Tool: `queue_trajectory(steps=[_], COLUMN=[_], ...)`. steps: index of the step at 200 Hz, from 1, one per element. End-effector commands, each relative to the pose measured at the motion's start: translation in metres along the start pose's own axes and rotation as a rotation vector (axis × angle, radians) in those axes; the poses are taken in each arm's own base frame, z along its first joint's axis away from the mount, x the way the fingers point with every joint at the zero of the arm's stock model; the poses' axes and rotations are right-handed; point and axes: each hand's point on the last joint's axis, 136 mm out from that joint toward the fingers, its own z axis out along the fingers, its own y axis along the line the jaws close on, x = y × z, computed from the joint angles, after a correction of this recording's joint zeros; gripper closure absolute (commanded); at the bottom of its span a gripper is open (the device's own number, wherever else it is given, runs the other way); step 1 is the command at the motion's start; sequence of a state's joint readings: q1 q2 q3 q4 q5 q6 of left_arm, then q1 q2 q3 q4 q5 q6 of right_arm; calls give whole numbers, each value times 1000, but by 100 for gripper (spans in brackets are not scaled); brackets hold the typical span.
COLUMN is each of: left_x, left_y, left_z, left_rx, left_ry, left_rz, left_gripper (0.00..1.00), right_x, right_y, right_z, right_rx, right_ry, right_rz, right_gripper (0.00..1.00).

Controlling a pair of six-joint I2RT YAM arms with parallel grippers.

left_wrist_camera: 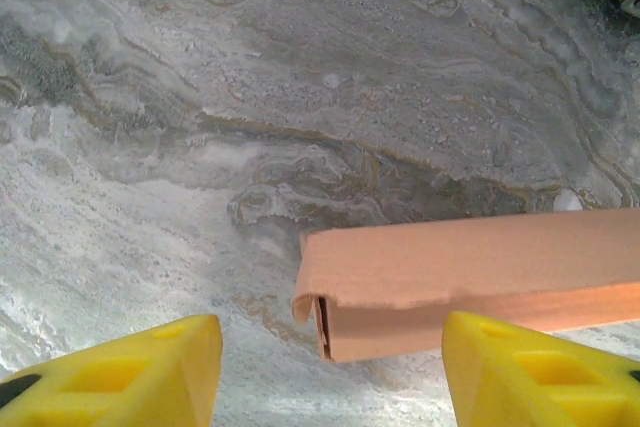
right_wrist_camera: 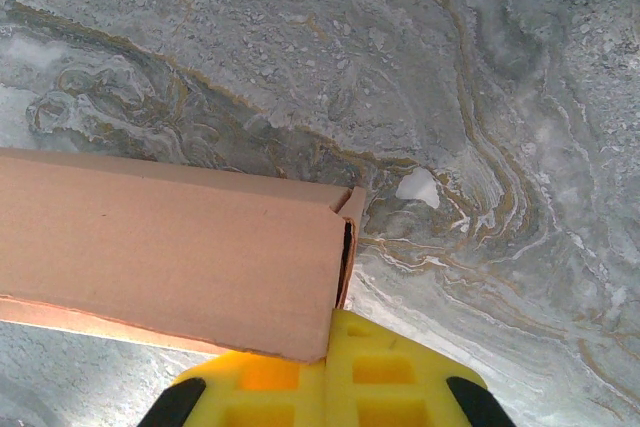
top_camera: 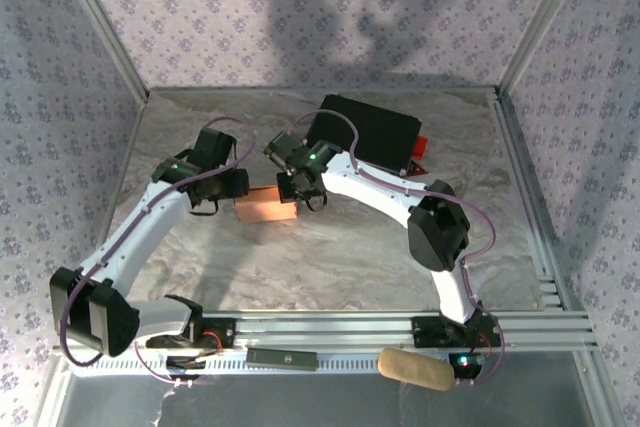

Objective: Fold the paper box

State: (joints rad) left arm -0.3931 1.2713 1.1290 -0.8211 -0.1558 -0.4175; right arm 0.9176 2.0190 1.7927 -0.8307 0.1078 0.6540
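The left gripper [left_wrist_camera: 330,352], released, faces one end of the paper box [left_wrist_camera: 470,262]; the box's long axis runs across to the clenched right gripper [right_wrist_camera: 335,372] at its other end.

Robot test cell in a lab.
Two arms [top_camera: 375,192] are bolted to an aluminium rail [top_camera: 340,325] at 6 o'clock of a marble-patterned surface [top_camera: 330,257], enclosed by metal posts [top_camera: 102,19] and floral-print walls [top_camera: 300,7] at 9, 12 and 3 o'clock.
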Motion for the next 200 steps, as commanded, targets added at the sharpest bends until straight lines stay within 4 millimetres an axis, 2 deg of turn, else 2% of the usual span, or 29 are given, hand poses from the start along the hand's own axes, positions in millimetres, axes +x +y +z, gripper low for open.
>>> queue_trajectory(steps=[1, 36, 74, 89, 104, 132, 142, 160, 171, 197, 200], left_x=[9, 12, 13, 16, 16, 15, 17, 25, 29, 31, 26], left_y=[0, 7, 6, 10, 12, 10, 12, 17, 20, 17, 15], left_z=[10, 24, 28, 28, 22, -5, -7, 5, 13, 22, 23], left_rx=[-14, -41, -35, -55, -54, 26, 41, 50, 51, 78, 86], left_ry=[87, 110, 109, 114, 89, 7, -2, 21, 39, 13, -11], left_rz=[52, 60, 63, 63, 51, 38, 39, 35, 24, 28, 28], left_gripper=[42, 52, 64, 62, 52, 48, 48, 52, 59, 60, 60], right_x=[9, 10, 10, 10, 9, 10, 10, 9, 9, 10, 9], right_y=[-2, -1, -2, -3, -3, -4, -4, -4, -4, -5, -5], right_z=[10, 10, 10, 10, 10, 11, 10, 10, 9, 10, 10], right_rx=[14, 16, 16, 19, 17, 17, 16, 13, 11, 11, 10], right_ry=[50, 52, 51, 52, 51, 56, 57, 57, 57, 61, 61], right_rz=[-13, -12, -11, -10, -7, -8, -8, -7, -7, -9, -8], right_gripper=[100, 100, 100, 100, 100, 100, 100, 100, 100, 100, 100])
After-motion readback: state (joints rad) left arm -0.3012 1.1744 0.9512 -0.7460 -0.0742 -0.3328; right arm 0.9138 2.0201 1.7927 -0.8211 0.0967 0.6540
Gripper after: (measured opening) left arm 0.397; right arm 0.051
